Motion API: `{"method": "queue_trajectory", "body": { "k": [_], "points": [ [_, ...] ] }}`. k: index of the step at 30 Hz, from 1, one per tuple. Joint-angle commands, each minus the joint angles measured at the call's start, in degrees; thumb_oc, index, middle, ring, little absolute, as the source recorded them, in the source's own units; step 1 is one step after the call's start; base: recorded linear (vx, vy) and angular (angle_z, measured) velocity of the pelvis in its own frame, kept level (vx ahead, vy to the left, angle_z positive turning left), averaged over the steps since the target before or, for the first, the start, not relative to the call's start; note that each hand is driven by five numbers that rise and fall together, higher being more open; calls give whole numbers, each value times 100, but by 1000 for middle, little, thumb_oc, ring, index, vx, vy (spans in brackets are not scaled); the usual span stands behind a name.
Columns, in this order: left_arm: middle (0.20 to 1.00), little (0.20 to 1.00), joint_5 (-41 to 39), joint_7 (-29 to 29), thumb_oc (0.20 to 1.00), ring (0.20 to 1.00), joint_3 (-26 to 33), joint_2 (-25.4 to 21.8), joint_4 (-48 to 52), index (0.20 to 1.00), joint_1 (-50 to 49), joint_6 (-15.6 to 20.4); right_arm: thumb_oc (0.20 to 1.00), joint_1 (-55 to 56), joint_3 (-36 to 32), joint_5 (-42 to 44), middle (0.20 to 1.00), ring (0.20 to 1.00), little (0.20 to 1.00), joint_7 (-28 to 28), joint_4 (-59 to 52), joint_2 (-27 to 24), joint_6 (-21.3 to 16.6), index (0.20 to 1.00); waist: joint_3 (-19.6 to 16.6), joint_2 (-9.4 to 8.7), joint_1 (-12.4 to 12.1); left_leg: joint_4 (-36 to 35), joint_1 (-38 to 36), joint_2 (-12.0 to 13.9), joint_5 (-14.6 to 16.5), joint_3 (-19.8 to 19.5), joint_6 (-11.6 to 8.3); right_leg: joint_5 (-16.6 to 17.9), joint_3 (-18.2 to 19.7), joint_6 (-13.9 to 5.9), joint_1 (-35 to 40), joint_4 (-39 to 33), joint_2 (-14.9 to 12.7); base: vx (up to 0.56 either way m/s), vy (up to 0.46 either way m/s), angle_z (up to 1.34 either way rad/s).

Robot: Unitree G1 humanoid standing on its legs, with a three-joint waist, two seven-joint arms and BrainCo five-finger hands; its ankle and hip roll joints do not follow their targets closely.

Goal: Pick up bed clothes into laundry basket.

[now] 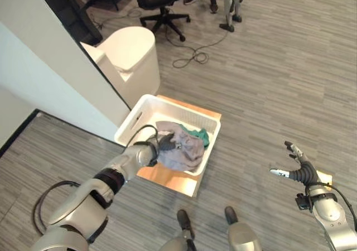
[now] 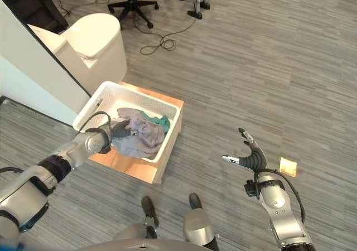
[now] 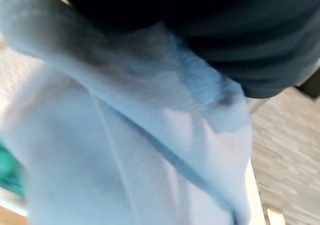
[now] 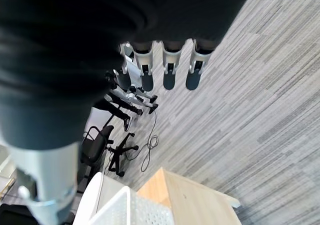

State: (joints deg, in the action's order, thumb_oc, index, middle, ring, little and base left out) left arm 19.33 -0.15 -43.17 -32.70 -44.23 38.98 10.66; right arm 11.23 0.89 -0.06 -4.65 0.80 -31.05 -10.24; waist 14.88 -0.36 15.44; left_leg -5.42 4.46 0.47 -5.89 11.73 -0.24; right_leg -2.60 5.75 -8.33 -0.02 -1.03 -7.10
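Chair [image 1: 162, 0] well beyond basket [image 1: 139, 114].

Pale grey cloth [image 3: 125, 160] up close — teal patch [image 3: 10, 170], wood-grain floor [image 3: 287, 150]

You get even, bright room light on the grey floor [image 1: 279, 67], with soft, faint shadows. The white basket [image 1: 139, 117] shows no harsh glare. Your left wrist view is blurred, the pale cloth [image 3: 125, 150] too close to focus. Floor lines bend slightly toward the frame edges.
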Motion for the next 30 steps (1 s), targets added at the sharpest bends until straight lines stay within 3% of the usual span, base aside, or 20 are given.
{"method": "queue_trajectory", "body": {
  "k": [1, 9, 15, 16, 17, 25, 30],
  "points": [
    [200, 200, 121, 337, 200, 200, 502, 55, -286, 200, 515, 64, 1000, -140, -46, -53, 1000, 1000, 1000, -7, -331, -195, -333, 1000, -168, -32, -193, 42, -496, 98, 599, 107, -186, 662, 71, -369, -582, 40, -62, 11, -1, -6],
    [200, 200, 224, 383, 200, 200, 312, -2, -80, 200, 945, 95, 1000, -107, 102, -37, 1000, 1000, 1000, 50, -261, -173, -325, 1000, -247, 71, -151, 42, -579, 88, 631, 90, -205, 600, 25, -347, -506, 47, -76, 10, 0, -2],
    [200, 200, 713, 497, 200, 200, 119, 146, -1000, 200, 1287, -61, 1000, 14, 161, 60, 1000, 1000, 1000, 123, -384, -248, -330, 1000, -256, 81, -2, 42, -614, 85, 633, 200, -216, 634, 106, -358, -553, 63, -46, 3, 1, -2],
    [718, 718, 713, 498, 718, 718, 118, 148, -1001, 718, 1288, -60, 1000, 15, 160, 60, 1000, 1000, 1000, 123, -385, -248, -330, 1000, -256, 81, -4, 42, -614, 86, 634, 201, -216, 634, 107, -358, -553, 63, -46, 3, -9, -9],
    [1000, 1000, 807, 433, 1000, 1000, 132, 176, -1183, 1000, 1293, -107, 1000, 84, 136, 62, 1000, 1000, 1000, 130, -379, -241, -315, 1000, -253, 75, 18, 42, -622, 93, 640, 231, -219, 643, 125, -362, -557, 43, -40, 3, -6, -9],
    [1000, 1000, 961, 283, 1000, 1000, -30, -195, -739, 1000, 1322, -25, 1000, 186, 45, 4, 1000, 1000, 1000, 100, -305, -227, -295, 1000, -287, 107, -61, 42, -642, 110, 643, 232, -229, 635, 108, -363, -516, 0, -37, 2, -8, -3],
    [1000, 1000, 659, -483, 1000, 1000, -156, -738, -237, 1000, 1316, -22, 1000, 172, -44, -117, 1000, 1000, 1000, 128, -213, -167, -184, 1000, -337, 180, -192, 42, -682, 100, 663, 142, -227, 588, 18, -351, -397, -9, -55, 17, -14, 3]
  ]
}}
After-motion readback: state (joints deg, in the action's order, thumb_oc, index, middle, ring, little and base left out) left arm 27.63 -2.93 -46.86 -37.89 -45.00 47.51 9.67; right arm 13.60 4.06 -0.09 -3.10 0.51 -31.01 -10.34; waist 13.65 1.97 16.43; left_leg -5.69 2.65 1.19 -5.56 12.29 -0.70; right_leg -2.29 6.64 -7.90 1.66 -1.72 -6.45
